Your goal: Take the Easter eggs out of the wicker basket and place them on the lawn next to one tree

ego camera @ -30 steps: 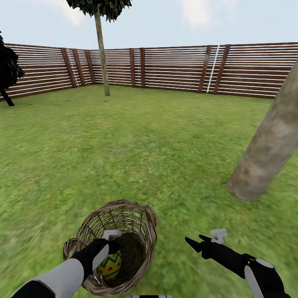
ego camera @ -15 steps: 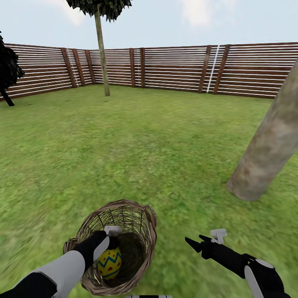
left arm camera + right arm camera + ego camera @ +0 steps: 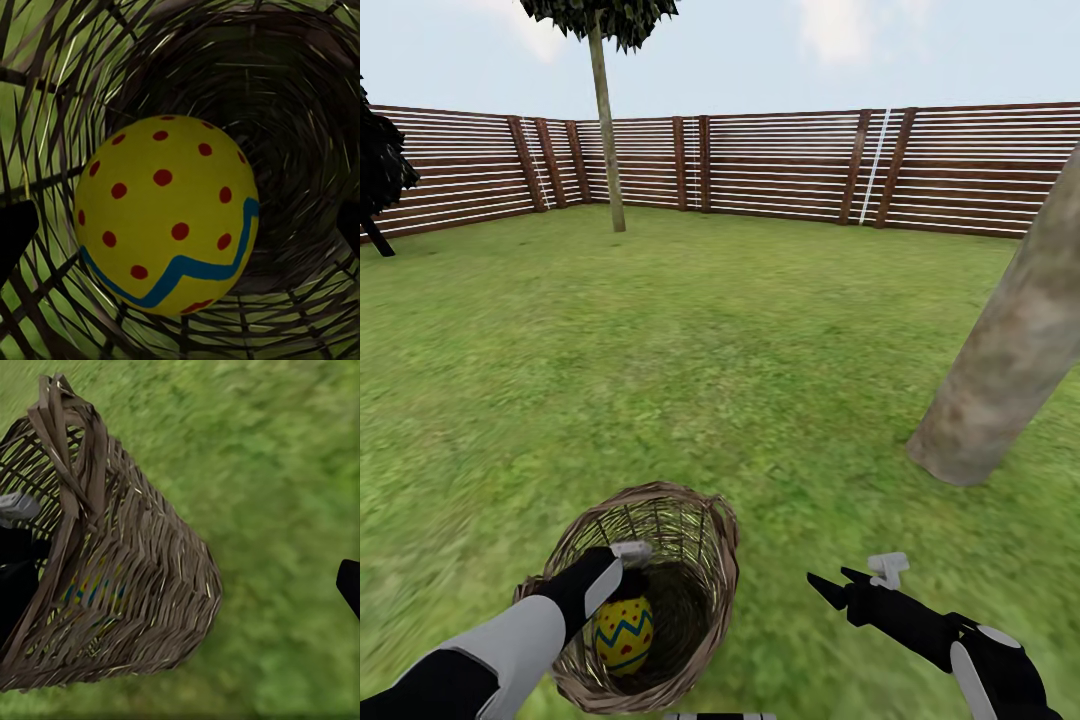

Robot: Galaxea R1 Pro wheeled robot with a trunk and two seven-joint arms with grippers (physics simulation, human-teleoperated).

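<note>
One Easter egg [image 3: 624,633] is seen inside the wicker basket [image 3: 705,560] on the lawn [image 3: 690,350] at 6 o'clock, flanked by the parted left tool [image 3: 628,598], while the right tool [image 3: 826,586] is held open at 5 o'clock.

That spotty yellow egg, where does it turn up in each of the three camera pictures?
Head view: the Easter egg sits low, inside the wicker basket, under the left gripper.
Left wrist view: it is close up and central.
Right wrist view: faint yellow and blue behind the weave.
Shared landmark: the basket.
</note>
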